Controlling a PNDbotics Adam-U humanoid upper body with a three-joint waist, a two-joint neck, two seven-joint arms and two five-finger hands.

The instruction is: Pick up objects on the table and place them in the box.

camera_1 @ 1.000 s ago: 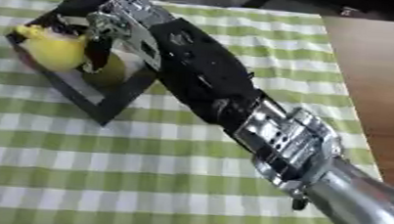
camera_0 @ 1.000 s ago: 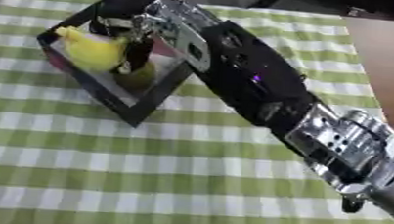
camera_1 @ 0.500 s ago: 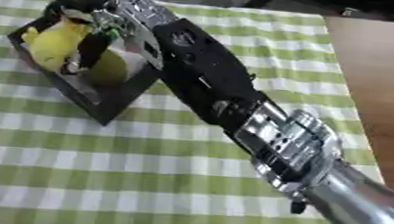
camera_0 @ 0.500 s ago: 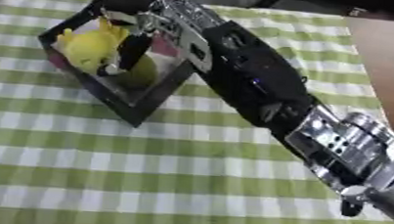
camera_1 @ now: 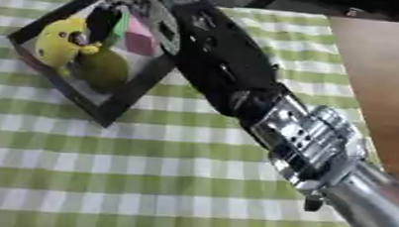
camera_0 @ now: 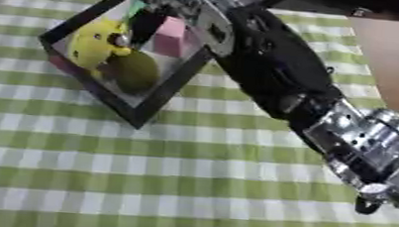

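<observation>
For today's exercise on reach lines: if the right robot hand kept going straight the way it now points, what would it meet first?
Probably the pink block inside the box. The right robot hand points into the box's far corner, though depth is hard to judge.

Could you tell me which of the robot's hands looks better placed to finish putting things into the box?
The right, probably. Its right hand reaches over the black box, beside the pink block, yellow toy and green object inside. The left hand shows in neither view.

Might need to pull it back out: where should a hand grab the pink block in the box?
Probably by its upper side faces, coming from above. The pink block sits at the far side of the black box, with the yellow toy and the olive-green round object beside it, so side access looks blocked.
</observation>
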